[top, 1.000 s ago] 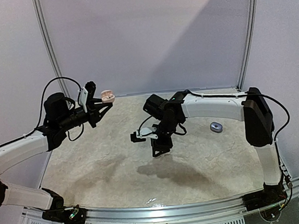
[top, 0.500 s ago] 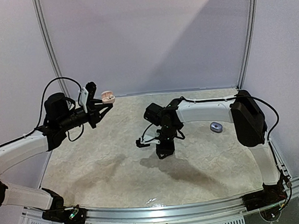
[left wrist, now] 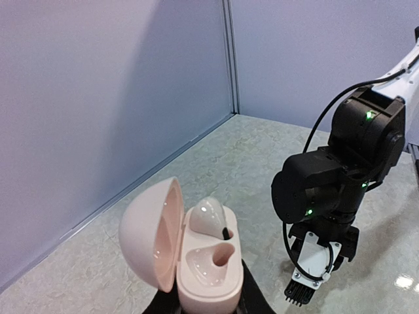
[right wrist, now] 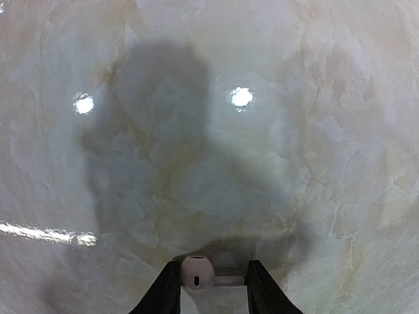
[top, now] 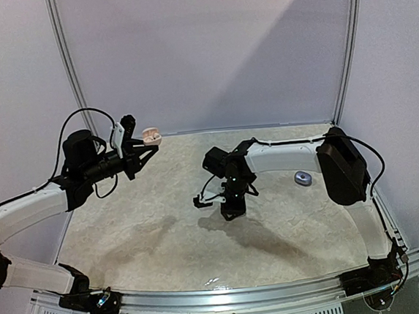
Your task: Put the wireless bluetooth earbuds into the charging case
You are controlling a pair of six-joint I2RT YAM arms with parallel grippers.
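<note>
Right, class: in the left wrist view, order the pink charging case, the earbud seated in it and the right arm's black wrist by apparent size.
1. right arm's black wrist, despite standing farther off
2. pink charging case, nearer the camera, almost as large
3. earbud

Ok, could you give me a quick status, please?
Left gripper shut on open case, one bud seated. Right gripper straddles earbud, grip unclear. Nothing between them.

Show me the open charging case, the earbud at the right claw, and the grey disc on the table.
charging case (left wrist: pixel 208 291), left wrist view, its base.
earbud (right wrist: pixel 196 272), right wrist view, rounded body.
grey disc (top: pixel 303 178), top view, its middle.
</note>
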